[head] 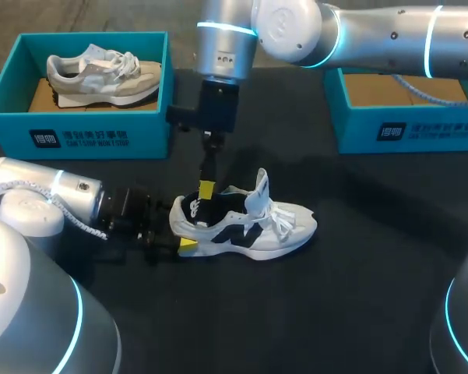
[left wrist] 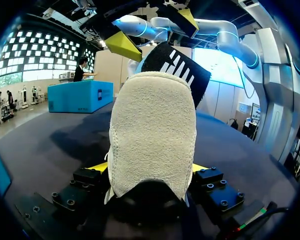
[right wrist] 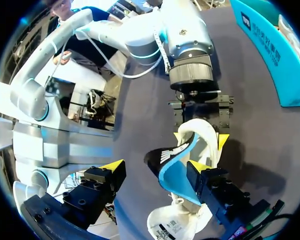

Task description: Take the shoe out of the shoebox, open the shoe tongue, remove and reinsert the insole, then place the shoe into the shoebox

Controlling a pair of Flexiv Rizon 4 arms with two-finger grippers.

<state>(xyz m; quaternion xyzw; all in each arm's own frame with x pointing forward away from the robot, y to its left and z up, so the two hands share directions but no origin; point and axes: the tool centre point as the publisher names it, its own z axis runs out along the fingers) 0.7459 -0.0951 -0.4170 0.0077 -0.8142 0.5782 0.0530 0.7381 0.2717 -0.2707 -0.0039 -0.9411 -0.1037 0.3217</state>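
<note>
A white and black shoe (head: 253,226) lies on its sole in the middle of the black table, toe to the right and tongue (head: 259,191) pulled up. My left gripper (head: 181,231) is shut on its heel (left wrist: 152,135), one yellow tip on each side. The black insole (right wrist: 172,167), blue underneath, sticks up out of the shoe's opening. My right gripper (right wrist: 157,166) hangs over the opening with its jaws wide open. The insole (left wrist: 177,67) stands between the fingers and leans towards one fingertip (right wrist: 197,166). In the head view that gripper (head: 206,191) comes straight down onto the heel end.
A teal shoebox (head: 78,136) at the back left holds a grey shoe (head: 101,74). A second teal shoebox (head: 405,125) stands at the back right with only brown cardboard showing inside. My right arm crosses above the table's back edge.
</note>
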